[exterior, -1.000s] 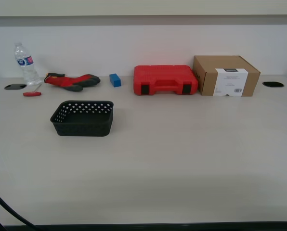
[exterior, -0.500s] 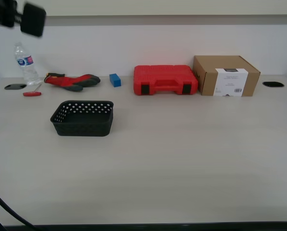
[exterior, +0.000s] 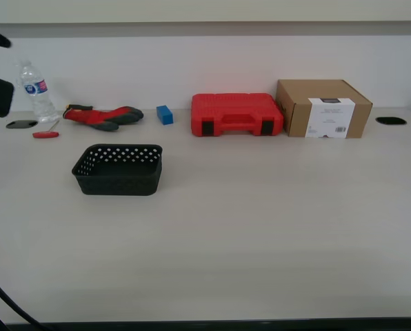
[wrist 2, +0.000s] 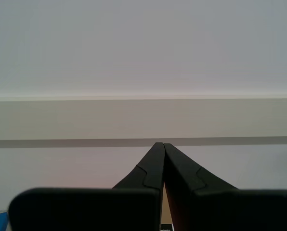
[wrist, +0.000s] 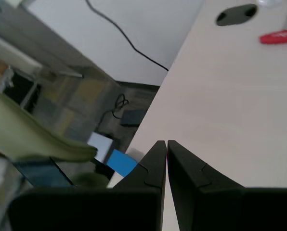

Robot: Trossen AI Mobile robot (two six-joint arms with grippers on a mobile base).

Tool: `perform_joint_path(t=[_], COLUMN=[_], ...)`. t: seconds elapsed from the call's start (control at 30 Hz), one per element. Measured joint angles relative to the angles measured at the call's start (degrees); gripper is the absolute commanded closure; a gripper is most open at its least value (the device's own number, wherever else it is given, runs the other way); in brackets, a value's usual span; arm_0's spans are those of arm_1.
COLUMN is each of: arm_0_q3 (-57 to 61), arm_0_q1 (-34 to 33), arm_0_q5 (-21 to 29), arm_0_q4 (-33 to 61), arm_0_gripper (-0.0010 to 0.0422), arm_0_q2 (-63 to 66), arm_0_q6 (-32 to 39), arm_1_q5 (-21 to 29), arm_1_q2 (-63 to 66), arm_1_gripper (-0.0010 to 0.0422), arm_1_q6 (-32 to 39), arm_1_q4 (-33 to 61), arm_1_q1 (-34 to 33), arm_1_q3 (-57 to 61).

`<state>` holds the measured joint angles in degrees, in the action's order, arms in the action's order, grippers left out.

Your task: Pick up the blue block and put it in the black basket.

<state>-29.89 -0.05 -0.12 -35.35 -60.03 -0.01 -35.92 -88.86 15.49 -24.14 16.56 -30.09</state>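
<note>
While the blue block (exterior: pixel 165 114) sits untouched in the upper left of the exterior view, just beside the red toolcase (exterior: pixel 236 114) and behind the black basket (exterior: pixel 118 169), my first gripper (wrist: pixel 165 143) hangs over the table's (exterior: pixel 261 227) left edge with jaws pressed together, nothing in them; so the block lies off toward the exterior view's right of it; my second gripper (wrist 2: pixel 161 144) is closed too, aimed at the wall; first arm looks nearer, I'd guess.

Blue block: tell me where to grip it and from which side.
Probably from above, jaws closing across the narrow flat sides of the blue block. It stands free on the table between the red glove and red toolcase, with clearance both sides.
</note>
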Motion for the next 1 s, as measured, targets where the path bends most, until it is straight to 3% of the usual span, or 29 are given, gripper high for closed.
perform_joint_path(t=[0.33,0.5,0.83,1.0], arm_0_q3=[0.00,0.00,0.00,0.00], arm_0_q1=[0.02,0.02,0.02,0.04], arm_0_q5=[-0.02,-0.02,-0.02,-0.04], arm_0_q4=[0.02,0.02,0.02,0.02], arm_0_gripper=[0.0413,0.0413,0.0413,0.0413], arm_0_q2=[0.00,0.00,0.00,0.00], arm_0_q6=[0.00,0.00,0.00,0.00], arm_1_q5=[10.82,15.43,15.67,17.57], arm_1_q2=[0.55,0.26,-9.49,-19.63], arm_1_gripper=[0.0413,0.0413,0.0413,0.0412], arm_1_q6=[-15.61,-30.51,-22.23,-19.47], arm_1_q4=[3.21,5.31,6.40,15.69], arm_1_q1=[17.53,23.91,32.37,37.13], arm_1_q3=[-0.11,-0.13,-10.16,-21.38])
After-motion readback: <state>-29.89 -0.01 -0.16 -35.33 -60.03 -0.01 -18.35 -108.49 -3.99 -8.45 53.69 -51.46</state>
